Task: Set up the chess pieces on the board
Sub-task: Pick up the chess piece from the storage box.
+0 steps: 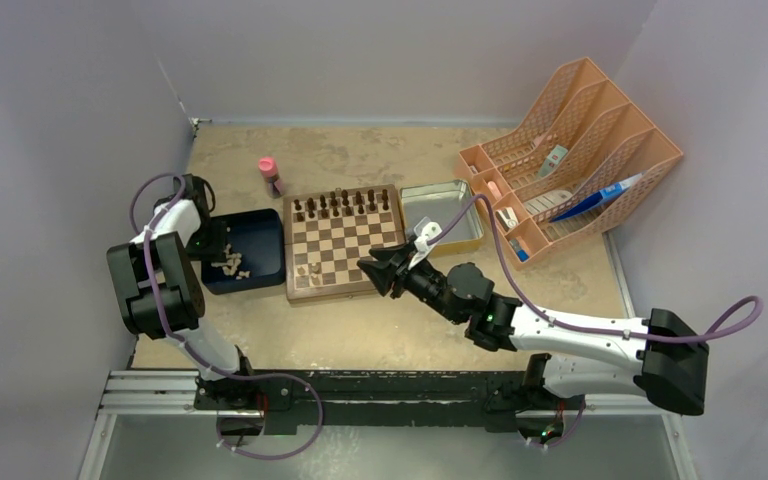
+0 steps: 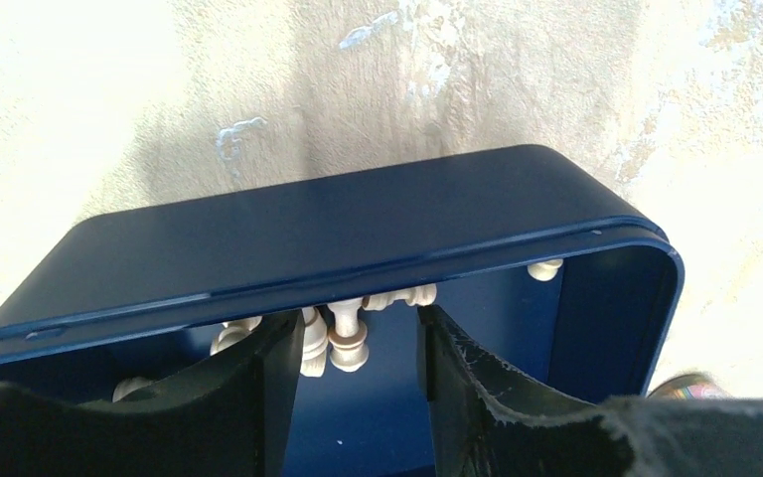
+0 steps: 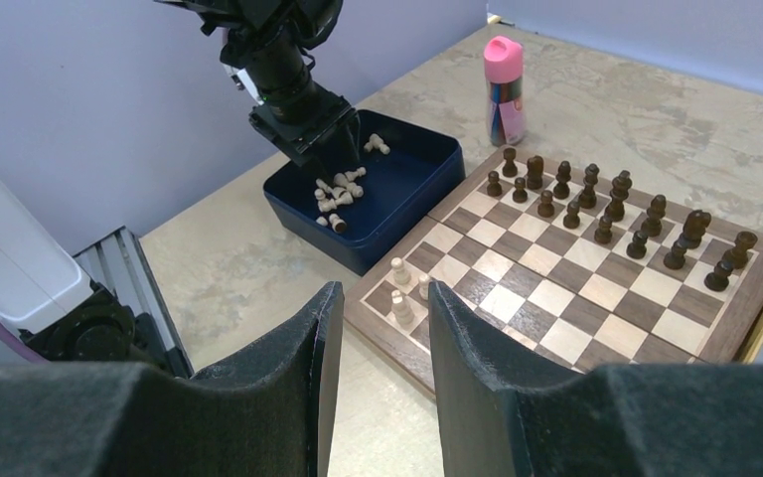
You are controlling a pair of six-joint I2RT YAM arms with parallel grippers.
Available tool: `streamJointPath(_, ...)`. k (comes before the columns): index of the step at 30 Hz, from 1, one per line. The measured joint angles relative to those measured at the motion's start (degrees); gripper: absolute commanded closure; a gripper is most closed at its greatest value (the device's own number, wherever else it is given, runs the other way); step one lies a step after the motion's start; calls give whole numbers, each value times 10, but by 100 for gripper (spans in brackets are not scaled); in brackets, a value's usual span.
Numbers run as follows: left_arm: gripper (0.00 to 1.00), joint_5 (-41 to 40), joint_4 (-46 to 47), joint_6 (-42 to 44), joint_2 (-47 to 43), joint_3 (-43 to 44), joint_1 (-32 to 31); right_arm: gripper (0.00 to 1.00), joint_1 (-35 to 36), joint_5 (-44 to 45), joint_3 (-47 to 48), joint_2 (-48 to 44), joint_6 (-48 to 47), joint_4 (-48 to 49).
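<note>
Left jaws down in the blue tray (image 3: pixel 397 214), right jaws hovering short of the board (image 3: pixel 596 298) — both spread, nothing pinched.
Left wrist view: pale chess pieces (image 2: pixel 348 338) lie loose in the tray just ahead of the left jaws, one in line with the gap, ungripped. The right wrist view shows the board ahead of the right jaws — dark pieces (image 3: pixel 606 204) in two rows at the far side, three pale pieces (image 3: pixel 400 308) on the corner just past the tips. The top view adds a metal tin (image 1: pixel 438 208) beyond the right jaws, to their right.
</note>
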Motion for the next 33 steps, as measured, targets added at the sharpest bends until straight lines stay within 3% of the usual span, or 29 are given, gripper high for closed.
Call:
streamJointPath(14,56,50,59,50,12,-1,-4,60,0,0,0,-2,0,0)
streamJointPath(33,72,57,34,52,33,-1,-15,60,0,0,0,-2,0,0)
